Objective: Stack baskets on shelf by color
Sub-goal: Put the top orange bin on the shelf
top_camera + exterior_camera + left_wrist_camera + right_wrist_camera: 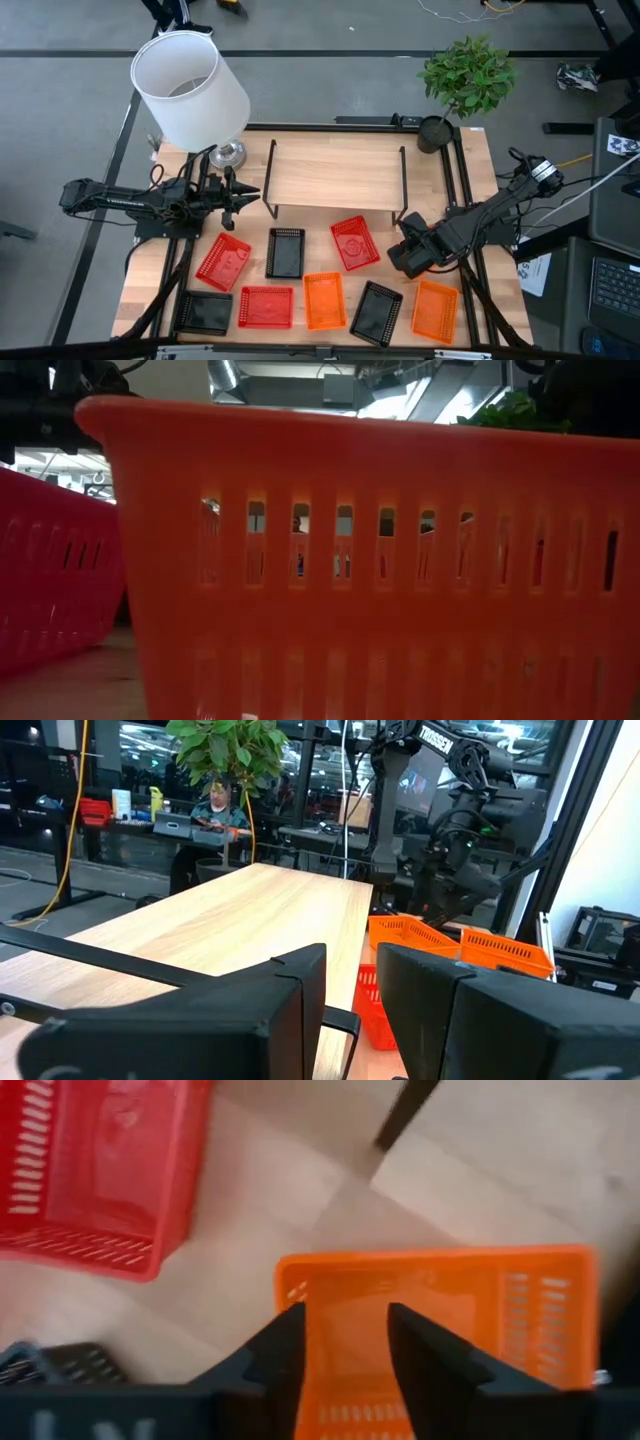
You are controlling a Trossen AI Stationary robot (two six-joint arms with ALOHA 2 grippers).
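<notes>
The right tool [345,1345] hangs with fingers parted, holding nothing, above an orange basket [470,1330] on the worktop [480,170]. The left tool [243,193], slightly parted and empty, waits beside the shelf [335,175].

Wooden table [470,165] carries shelf [335,175], seemingly nine baskets [286,252].
</notes>
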